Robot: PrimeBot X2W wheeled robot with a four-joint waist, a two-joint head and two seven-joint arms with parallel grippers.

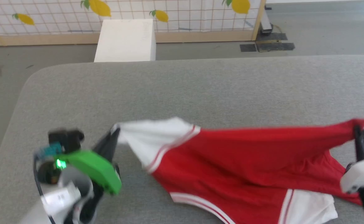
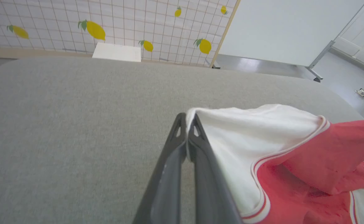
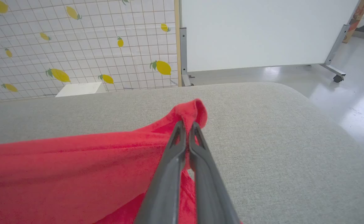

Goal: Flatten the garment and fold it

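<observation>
The garment [image 1: 244, 155], red with white sleeves and striped trim, hangs stretched between my two grippers above the grey table [image 1: 182, 90], its lower part resting on the surface. My left gripper [image 1: 116, 130] is shut on the edge of a white sleeve [image 2: 247, 133]; the left wrist view shows the cloth pinched at the fingertips [image 2: 188, 119]. On the right, my other gripper [image 1: 357, 129] is shut on a red corner of the garment [image 3: 191, 113]. A second white sleeve [image 1: 309, 207] lies crumpled near the front edge.
The padded grey table has a rounded far-left corner [image 1: 35, 81] with floor beyond. A white box [image 1: 126, 40] stands behind the table against a lemon-patterned grid wall [image 1: 60, 15]. A white wheeled panel [image 3: 263, 31] stands to the right.
</observation>
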